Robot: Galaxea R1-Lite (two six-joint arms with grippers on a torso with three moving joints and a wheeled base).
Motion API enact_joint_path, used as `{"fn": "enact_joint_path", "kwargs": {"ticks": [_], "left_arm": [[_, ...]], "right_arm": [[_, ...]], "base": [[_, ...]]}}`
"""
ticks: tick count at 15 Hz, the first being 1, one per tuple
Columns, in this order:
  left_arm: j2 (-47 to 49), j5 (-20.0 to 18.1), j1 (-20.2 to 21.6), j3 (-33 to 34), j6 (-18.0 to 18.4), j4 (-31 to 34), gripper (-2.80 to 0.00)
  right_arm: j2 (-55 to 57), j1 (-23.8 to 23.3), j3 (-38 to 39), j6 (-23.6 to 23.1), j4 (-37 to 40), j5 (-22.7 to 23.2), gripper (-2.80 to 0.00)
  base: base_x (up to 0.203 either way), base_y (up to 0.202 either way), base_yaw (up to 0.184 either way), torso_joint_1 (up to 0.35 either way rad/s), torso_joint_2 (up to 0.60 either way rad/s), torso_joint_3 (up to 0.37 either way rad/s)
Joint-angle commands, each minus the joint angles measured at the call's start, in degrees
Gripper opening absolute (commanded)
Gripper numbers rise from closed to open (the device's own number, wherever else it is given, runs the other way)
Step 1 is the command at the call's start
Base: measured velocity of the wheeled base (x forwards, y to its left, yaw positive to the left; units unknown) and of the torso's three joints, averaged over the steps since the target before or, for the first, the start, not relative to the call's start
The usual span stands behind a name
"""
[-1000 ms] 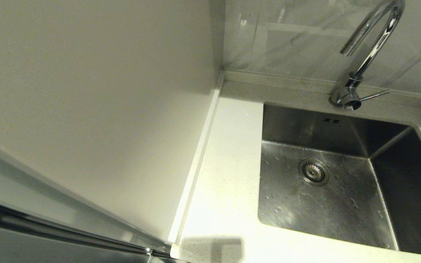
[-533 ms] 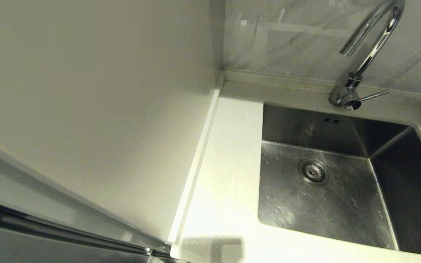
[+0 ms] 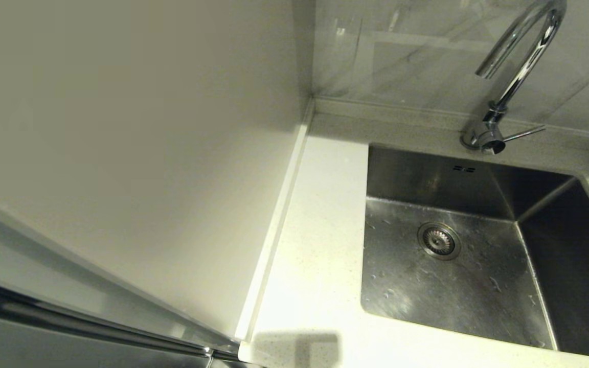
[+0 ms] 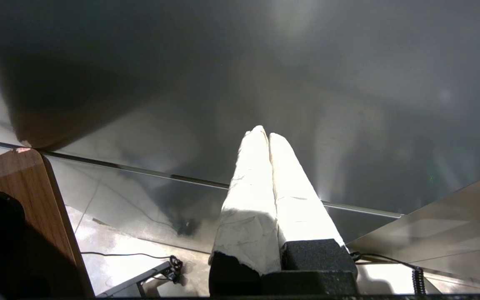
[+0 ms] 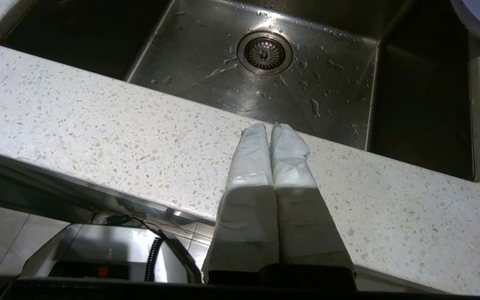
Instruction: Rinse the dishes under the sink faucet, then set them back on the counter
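Right gripper (image 5: 269, 127) above counter (image 5: 98, 129)

Left gripper (image 4: 268, 134): two long tapering fingers (image 4: 250, 196) wrapped in white creased tape or paper, black foam-like blocks at base, black mount below. Right gripper (image 5: 270, 126): same build, white wrapped fingers (image 5: 294, 187) with wrinkles and faint fold lines, dark base edge. Black coiled cable (image 5: 153, 250) near right wrist mount.
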Motion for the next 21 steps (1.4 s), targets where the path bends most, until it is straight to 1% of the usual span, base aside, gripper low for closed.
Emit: {"fn": "enact_joint_path", "kwargs": {"ticks": [1,14,17,21], "left_arm": [[0.0,0.0,-0.1,0.2,0.0,0.0,-2.8],[0.0,0.0,0.0,0.2,0.0,0.0,-2.8],[0.0,0.0,0.0,0.2,0.0,-0.1,-2.8],[0.0,0.0,0.0,0.2,0.0,0.0,-2.8]], "right_arm": [[0.0,0.1,0.0,0.0,0.0,0.0,-2.8],[0.0,0.0,-0.1,0.1,0.0,0.0,-2.8],[0.0,0.1,-0.1,1.3,0.0,-0.1,-2.8],[0.0,0.0,-0.1,1.5,0.0,-0.1,-2.8]], "base": [[0.0,0.0,0.0,0.0,0.0,0.0],[0.0,0.0,0.0,0.0,0.0,0.0],[0.0,0.0,0.0,0.0,0.0,0.0],[0.0,0.0,0.0,0.0,0.0,0.0]]}}
